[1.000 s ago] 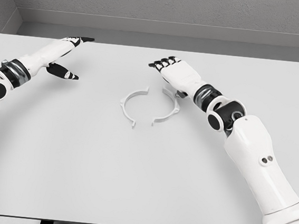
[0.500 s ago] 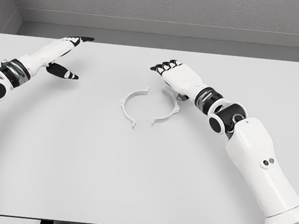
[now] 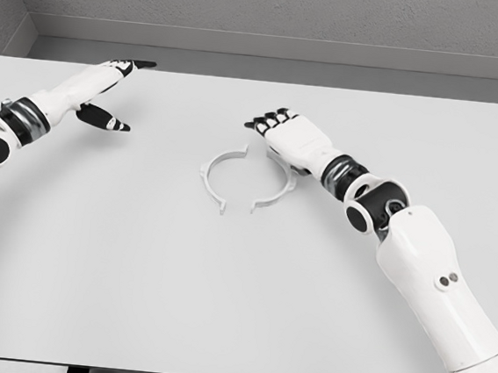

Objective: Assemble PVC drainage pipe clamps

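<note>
Two white half-ring clamp pieces lie facing each other on the white table, with small gaps between their ends. The left clamp half lies free. The upper end of the right clamp half is hidden under my right hand, whose curled, black-tipped fingers point to the upper left; the hand seems shut on that end. My left hand rests far off at the table's upper left, fingers stretched out and thumb spread, holding nothing.
The table's far edge faces a grey wall at the back. My right forearm crosses the table's right side from the lower right corner.
My right hand has moved nearer and slightly left, and the right clamp half has shifted a little left with it, narrowing the gaps. The left arm and left clamp half have not moved.
</note>
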Motion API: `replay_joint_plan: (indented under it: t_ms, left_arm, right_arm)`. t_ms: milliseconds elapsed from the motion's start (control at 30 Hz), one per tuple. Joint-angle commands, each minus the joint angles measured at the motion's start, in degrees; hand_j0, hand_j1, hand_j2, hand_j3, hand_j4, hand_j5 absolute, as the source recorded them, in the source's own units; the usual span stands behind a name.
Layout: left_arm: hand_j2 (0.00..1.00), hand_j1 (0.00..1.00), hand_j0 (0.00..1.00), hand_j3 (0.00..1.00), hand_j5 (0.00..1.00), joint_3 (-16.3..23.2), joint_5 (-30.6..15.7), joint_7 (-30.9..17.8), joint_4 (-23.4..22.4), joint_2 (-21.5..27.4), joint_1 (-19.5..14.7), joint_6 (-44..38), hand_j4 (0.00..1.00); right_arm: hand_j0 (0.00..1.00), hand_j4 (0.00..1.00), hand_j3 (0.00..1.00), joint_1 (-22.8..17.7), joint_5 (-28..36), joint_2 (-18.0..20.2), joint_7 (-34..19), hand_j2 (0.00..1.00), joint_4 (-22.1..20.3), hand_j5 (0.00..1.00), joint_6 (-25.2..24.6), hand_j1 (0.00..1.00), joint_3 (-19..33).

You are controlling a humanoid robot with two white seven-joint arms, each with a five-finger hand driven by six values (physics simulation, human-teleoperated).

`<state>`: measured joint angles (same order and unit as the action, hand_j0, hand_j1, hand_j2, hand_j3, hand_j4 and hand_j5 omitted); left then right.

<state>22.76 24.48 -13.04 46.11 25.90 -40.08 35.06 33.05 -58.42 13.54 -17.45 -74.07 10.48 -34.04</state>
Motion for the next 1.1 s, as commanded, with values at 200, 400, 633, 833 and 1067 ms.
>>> replay_joint_plan:
  t_ms: [200, 400, 633, 833, 1067]
  left_arm:
    - [1.00, 1.00, 1.00, 1.00, 1.00, -0.1, -0.4, 0.0, 0.0, 0.0, 0.0, -0.1, 1.00]
    - [1.00, 1.00, 1.00, 1.00, 1.00, -0.1, -0.4, 0.0, 0.0, 0.0, 0.0, -0.1, 1.00]
    - [1.00, 1.00, 1.00, 1.00, 1.00, 0.8, -0.3, 0.0, 0.1, -2.6, -0.9, -0.1, 1.00]
    - [1.00, 1.00, 1.00, 1.00, 1.00, 5.4, -0.1, 0.0, 0.1, -8.1, -3.3, -0.1, 1.00]
    - [1.00, 1.00, 1.00, 1.00, 1.00, 7.5, -0.2, 0.0, 0.2, -10.3, -3.3, -0.1, 1.00]
  right_arm:
    - [1.00, 1.00, 1.00, -0.5, 0.1, 1.1, 0.0, 1.00, -2.2, 1.00, 0.0, 1.00, -0.1]
    - [1.00, 1.00, 1.00, -0.5, 0.1, 1.2, 0.0, 1.00, -2.4, 1.00, -1.0, 1.00, 0.8]
    - [1.00, 1.00, 1.00, -12.5, 2.8, 2.8, 0.3, 1.00, -23.0, 1.00, 1.1, 1.00, 31.6]
    - [1.00, 1.00, 1.00, -26.4, 27.0, 12.0, -0.3, 1.00, -26.3, 1.00, 20.1, 1.00, 46.1]
    - [1.00, 1.00, 1.00, -36.0, 28.0, 17.2, -0.3, 1.00, -25.9, 1.00, 24.5, 1.00, 47.3]
